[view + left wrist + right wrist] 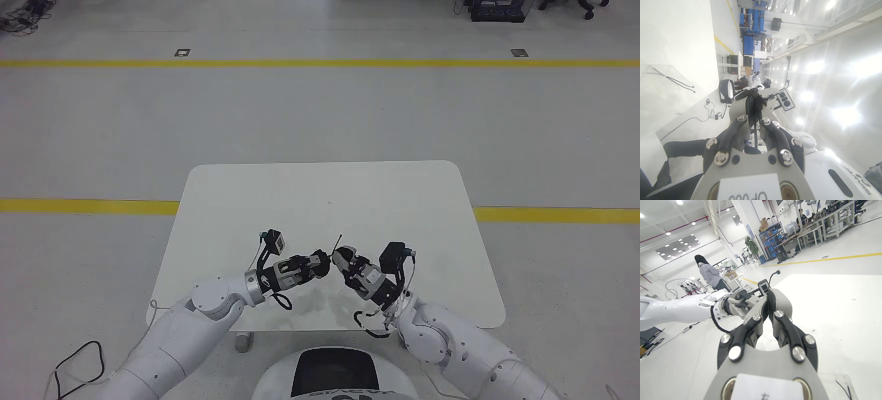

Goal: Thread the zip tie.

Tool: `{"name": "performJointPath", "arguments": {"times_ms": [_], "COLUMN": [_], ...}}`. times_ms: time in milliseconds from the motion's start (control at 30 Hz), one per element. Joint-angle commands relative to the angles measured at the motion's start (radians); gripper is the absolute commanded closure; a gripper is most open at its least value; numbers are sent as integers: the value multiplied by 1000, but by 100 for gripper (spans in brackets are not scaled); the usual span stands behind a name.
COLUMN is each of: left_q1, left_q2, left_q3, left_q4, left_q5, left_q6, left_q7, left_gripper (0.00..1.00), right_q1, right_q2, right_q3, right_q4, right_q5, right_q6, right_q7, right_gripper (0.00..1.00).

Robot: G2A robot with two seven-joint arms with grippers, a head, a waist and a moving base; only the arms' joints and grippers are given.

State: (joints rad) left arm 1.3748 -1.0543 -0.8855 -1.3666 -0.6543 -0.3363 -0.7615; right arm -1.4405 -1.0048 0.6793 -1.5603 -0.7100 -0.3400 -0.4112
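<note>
Both arms are raised over the near part of the white rounded surface, claws tip to tip.

Right claw: fingers pressed together, clamped on the thin black plastic zip tie. The strap stands up out of the pads and curls over, with its small blocky head free in the air at the top.

Left claw: fingers together, just against the right claw. Cannot tell whether it pinches the strap's other end.

Progress, as judged: the zip tie is held off the surface with both claws at it. No closed loop is seen, so the tail is not yet through the head. Left to do: bend the strap round, feed the tail into the head, pull.

Hard to make out: the tail end is hidden behind the right claw's pads. In the top view the tie is a mere hairline. A clear plastic tray with spare black ties lies on the surface, partly cut off.
</note>
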Motion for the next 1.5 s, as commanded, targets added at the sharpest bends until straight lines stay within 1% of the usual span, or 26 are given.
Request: {"name": "performJointPath", "arguments": {"times_ms": [0,300,733,767,800,1067,1267,1467], "left_q1": [0,0,0,0,0,0,0,0], "left_q2": [0,0,0,0,0,0,0,0], "left_q3": [0,0,0,0,0,0,0,0], "left_q4": [0,0,0,0,0,0,0,0], "left_q5": [0,0,0,0,0,0,0,0], "left_q6": [0,0,0,0,0,0,0,0], "left_q7": [0,0,0,0,0,0,0,0], "left_gripper": [100,100,100,100,100,100,100,100], "right_q1": [2,2,7,6,5,-12,-34,-36], "right_q2": [0,2,6,6,7,23,48,50], "right_q3": [-3,-1,-8,-8,-7,8,28,30], "right_q4": [2,15,18,18,18,9,-11,-13], "right_q5": [-1,5,10,10,12,12,12,15], "right_q6": [0,0,0,0,0,0,0,0], "right_q7": [1,-3,25,26,25,3,-18,-21], "right_gripper": [100,100,100,80,0,0,0,0]}}
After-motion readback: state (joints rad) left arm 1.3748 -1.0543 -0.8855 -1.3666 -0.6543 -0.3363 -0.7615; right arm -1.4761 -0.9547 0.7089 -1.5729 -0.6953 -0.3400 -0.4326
